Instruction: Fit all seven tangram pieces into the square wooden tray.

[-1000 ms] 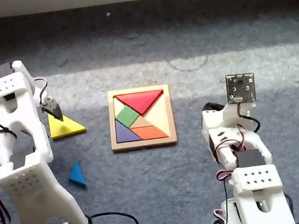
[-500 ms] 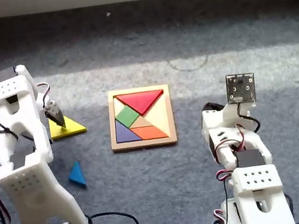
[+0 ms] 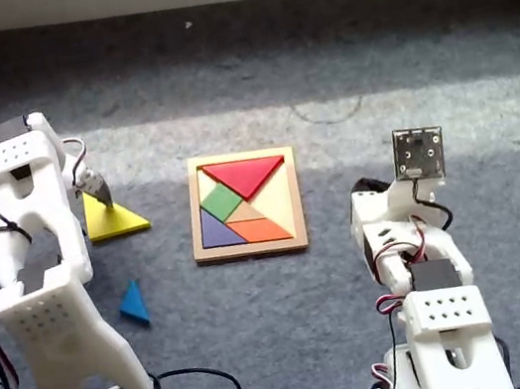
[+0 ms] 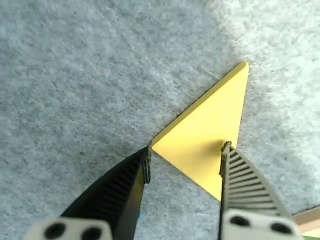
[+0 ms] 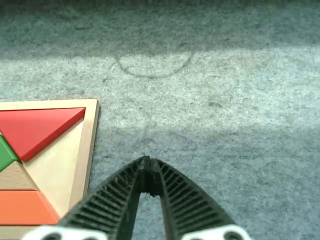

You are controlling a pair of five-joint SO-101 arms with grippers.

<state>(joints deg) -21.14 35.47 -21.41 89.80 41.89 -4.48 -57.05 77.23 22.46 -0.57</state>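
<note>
The square wooden tray (image 3: 291, 199) lies mid-table holding red, green, purple, tan and orange pieces, with a bare strip along its right side. A yellow triangle (image 3: 113, 220) rests on the grey carpet left of the tray. My left gripper (image 4: 186, 152) is open just above it, one fingertip (image 4: 146, 155) at the triangle's corner and the other over the yellow triangle (image 4: 205, 135). A small blue triangle (image 3: 133, 302) lies nearer the front left. My right gripper (image 5: 148, 175) is shut and empty, hovering over carpet right of the tray (image 5: 90, 145).
The left arm (image 3: 44, 283) stretches along the left side, close to both loose pieces. The right arm (image 3: 424, 266) stands front right of the tray. Open grey carpet surrounds the tray behind and to the right.
My left gripper has shifted slightly back over the yellow triangle. The right arm and all pieces stayed still.
</note>
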